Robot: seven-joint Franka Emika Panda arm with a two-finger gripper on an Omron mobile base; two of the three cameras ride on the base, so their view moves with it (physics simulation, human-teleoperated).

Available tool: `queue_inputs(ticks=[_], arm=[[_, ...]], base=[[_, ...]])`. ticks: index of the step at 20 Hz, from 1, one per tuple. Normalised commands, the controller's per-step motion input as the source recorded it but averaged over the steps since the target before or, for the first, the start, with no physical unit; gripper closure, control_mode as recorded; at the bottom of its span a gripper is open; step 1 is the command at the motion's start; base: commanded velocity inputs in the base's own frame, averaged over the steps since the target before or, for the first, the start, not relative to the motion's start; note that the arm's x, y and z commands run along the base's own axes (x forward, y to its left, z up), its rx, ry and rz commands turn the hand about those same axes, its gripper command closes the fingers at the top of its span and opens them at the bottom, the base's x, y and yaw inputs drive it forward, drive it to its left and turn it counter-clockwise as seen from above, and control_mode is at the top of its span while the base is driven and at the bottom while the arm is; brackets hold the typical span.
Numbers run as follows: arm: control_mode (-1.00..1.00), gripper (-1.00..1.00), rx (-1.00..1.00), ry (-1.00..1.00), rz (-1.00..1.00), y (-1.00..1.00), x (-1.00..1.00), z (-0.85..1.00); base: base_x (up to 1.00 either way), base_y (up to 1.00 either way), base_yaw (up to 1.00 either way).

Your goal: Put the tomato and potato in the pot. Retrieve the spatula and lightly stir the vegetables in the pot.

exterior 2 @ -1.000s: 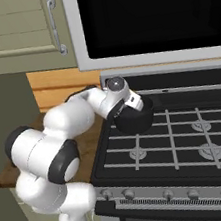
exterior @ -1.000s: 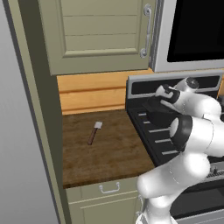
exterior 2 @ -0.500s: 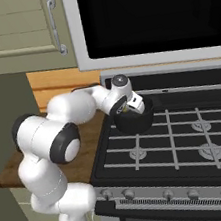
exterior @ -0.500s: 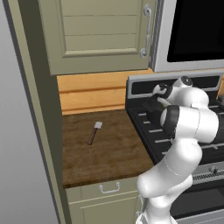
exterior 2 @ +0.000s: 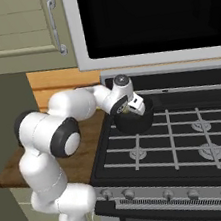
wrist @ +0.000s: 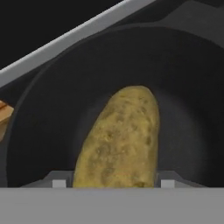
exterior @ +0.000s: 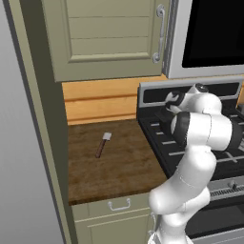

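Observation:
The potato (wrist: 118, 140), a yellowish-tan oblong lump, lies lengthwise inside the dark round pot (wrist: 43, 122), with its near end between my two fingertips. My gripper (wrist: 113, 183) flanks it closely on both sides; whether the pads still press on it I cannot tell. The pot (exterior 2: 134, 123) stands on the stove's back left burner, and my gripper (exterior 2: 132, 108) dips into it from above. The spatula (exterior: 103, 144), with a reddish-brown handle and a pale blade, lies on the wooden counter left of the stove. The tomato is out of view.
The black stove (exterior 2: 188, 140) has grates and a row of knobs along its front. A microwave (exterior 2: 158, 14) hangs above it, and a cabinet door (exterior: 109, 38) with a handle hangs above the counter (exterior: 119, 167). A tall panel (exterior: 33, 119) bounds the counter's left side.
My hand stays over the pot while the elbow and forearm have swung and folded closer to it. The spatula has not moved.

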Motion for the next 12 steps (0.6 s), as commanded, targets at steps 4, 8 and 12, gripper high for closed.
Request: queue_inputs(ticks=[4, 8, 12], arm=[[-1.0, -1.0, 0.01, -0.04, 0.03, 0.0, -0.27, 0.17], [-1.0, -1.0, 0.0, -0.12, 0.0, 0.0, -0.52, 0.4], [-1.0, -1.0, 0.0, -0.25, 0.02, 0.11, -0.97, 0.67]], base=[[0.0, 0.0, 0.0], [0.0, 0.0, 0.0], [0.0, 0.0, 0.0]])
